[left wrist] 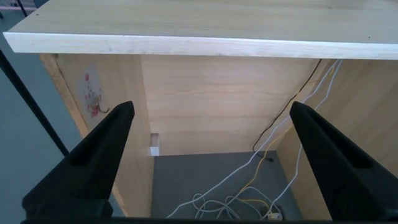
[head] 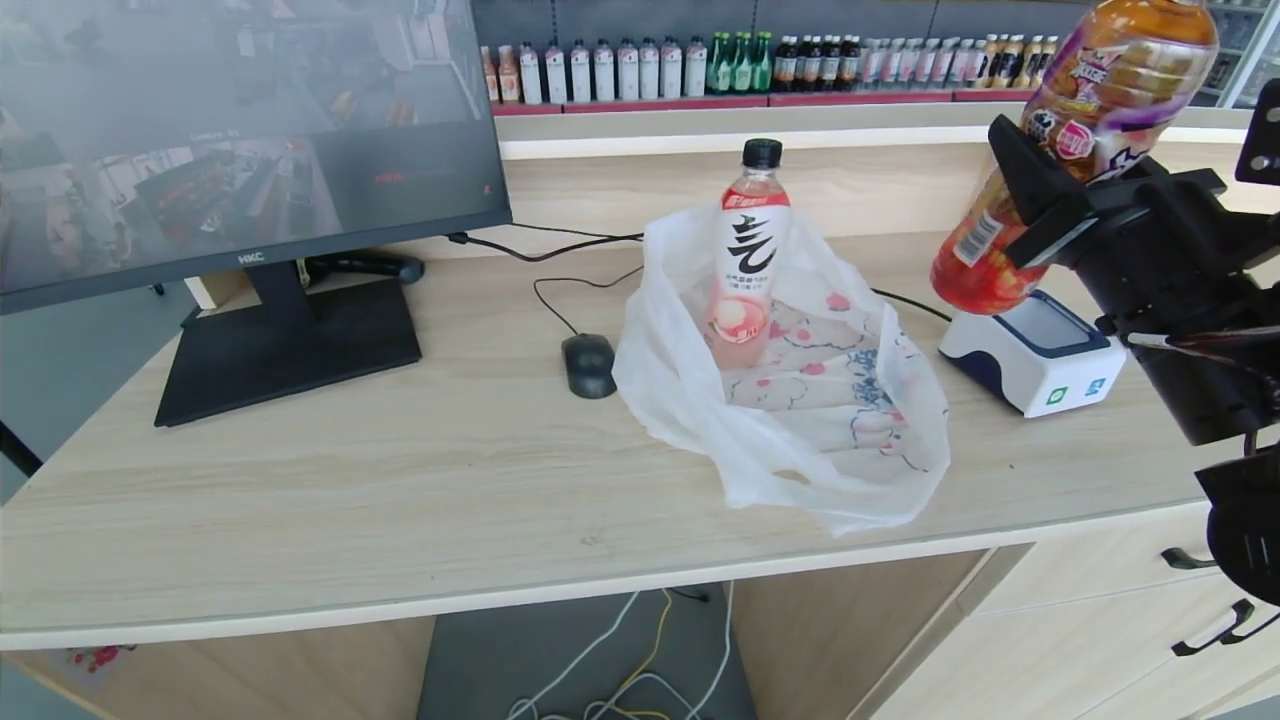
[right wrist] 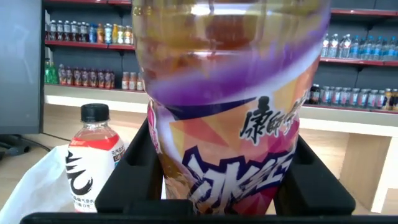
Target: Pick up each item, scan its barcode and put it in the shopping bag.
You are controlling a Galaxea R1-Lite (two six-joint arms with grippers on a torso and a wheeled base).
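Note:
My right gripper (head: 1075,205) is shut on an amber tea bottle (head: 1085,130) with a purple label, held tilted in the air above the white barcode scanner (head: 1035,362), its base end lowest. The tea bottle (right wrist: 230,106) stands between my right gripper's black fingers (right wrist: 127,177). A pink drink bottle (head: 748,255) with a black cap stands upright inside the white plastic shopping bag (head: 790,390) at the table's middle; the pink bottle (right wrist: 93,158) and the bag (right wrist: 37,186) lie beyond. My left gripper (left wrist: 211,162) hangs open below the tabletop's front edge (left wrist: 186,43), holding nothing.
A monitor (head: 240,130) on a black stand sits at the table's left, a black mouse (head: 588,365) beside the bag, cables behind. Shelves of bottles (head: 760,65) line the back wall. Drawers (head: 1120,620) are under the table's right; loose cables (left wrist: 242,196) lie on the floor beneath.

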